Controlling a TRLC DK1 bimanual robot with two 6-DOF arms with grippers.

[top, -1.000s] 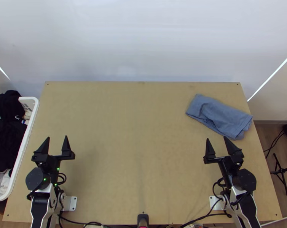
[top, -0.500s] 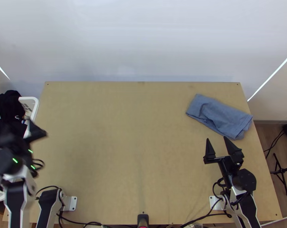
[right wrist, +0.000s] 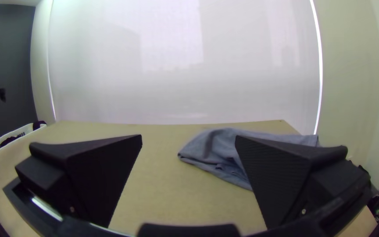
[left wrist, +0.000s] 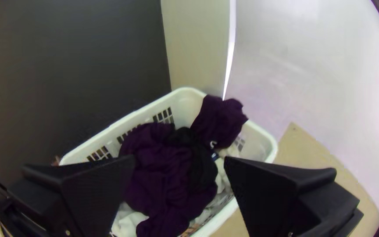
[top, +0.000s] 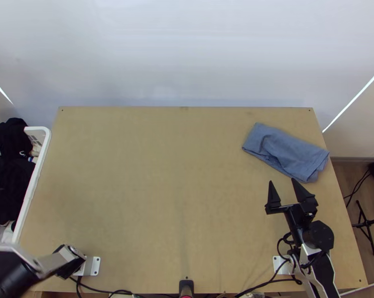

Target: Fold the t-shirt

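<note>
A blue-grey cloth [top: 286, 151] lies folded into a rumpled oblong at the table's back right; whether it is a t-shirt I cannot tell. My right gripper [top: 282, 182] stands open just nearer than the cloth, apart from it. In the right wrist view, the cloth [right wrist: 216, 151] is partly hidden behind a finger of the right gripper [right wrist: 189, 137]. My left gripper [left wrist: 179, 158] is open above the basket, nothing between its fingers. Below it, dark garments [left wrist: 165, 162] lie bunched in the white basket [left wrist: 259, 131]. Another dark garment [left wrist: 220, 120] hangs over the basket's rim.
The basket [top: 35, 184] stands against the table's left side, with white cloth [top: 7, 233] low in it. Bare wood of the table [top: 162, 188] stretches between basket and blue-grey cloth. Cables [top: 107, 290] run along the near edge.
My left arm has swung left from over the table to the basket side and on past the top view's left edge. The right arm and blue-grey cloth have stayed still.
</note>
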